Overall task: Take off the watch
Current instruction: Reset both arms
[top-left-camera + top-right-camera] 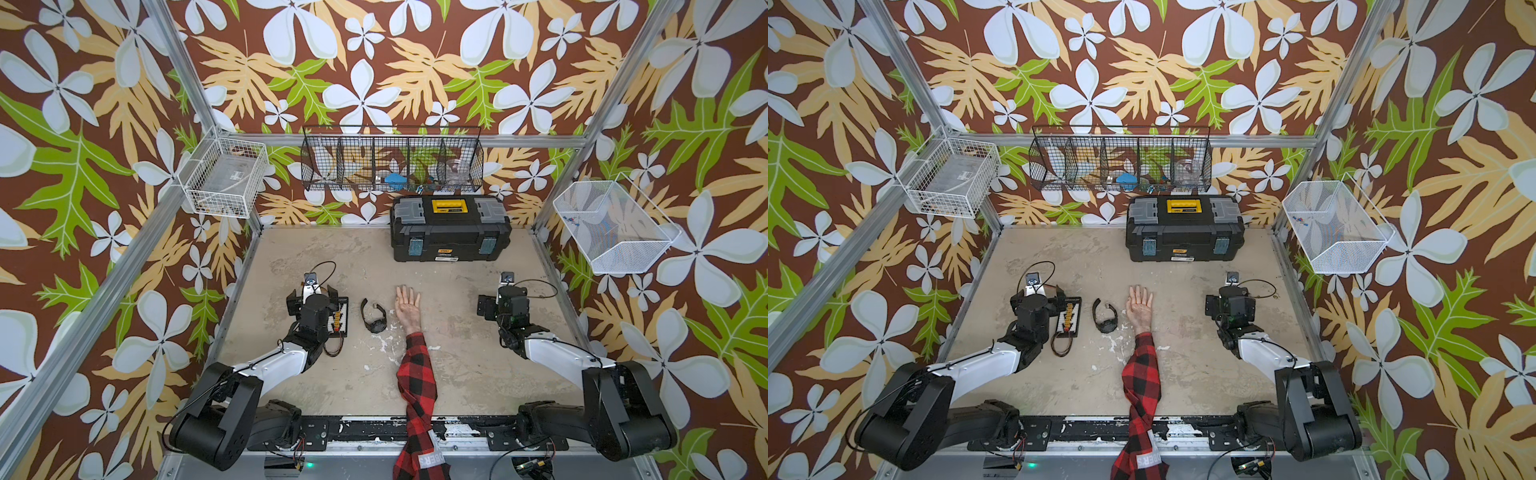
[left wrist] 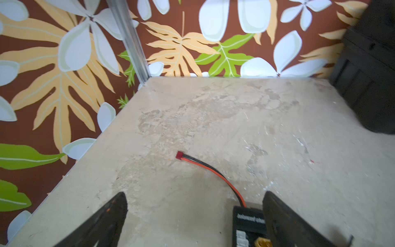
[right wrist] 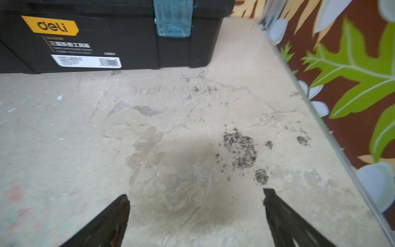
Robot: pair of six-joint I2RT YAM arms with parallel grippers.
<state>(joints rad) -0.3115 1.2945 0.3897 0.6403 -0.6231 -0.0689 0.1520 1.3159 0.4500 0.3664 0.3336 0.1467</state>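
The black watch [image 1: 374,316] [image 1: 1105,316] lies on the table with its strap undone, just left of a bare hand [image 1: 408,307] [image 1: 1139,309] that rests palm up. The arm wears a red and black checked sleeve [image 1: 417,374], and the wrist is bare. My left gripper [image 1: 312,291] [image 2: 194,196] is open and empty, left of the watch, over the edge of a black board [image 1: 338,318] [image 2: 248,224]. My right gripper [image 1: 505,291] [image 3: 195,196] is open and empty over bare table, well right of the hand. Neither wrist view shows the watch.
A black toolbox [image 1: 451,228] [image 3: 106,32] stands at the back of the table. A red and black wire [image 2: 213,171] runs from the board. Wire baskets hang on the back wall [image 1: 392,160], the left wall [image 1: 226,183] and the right wall [image 1: 615,226].
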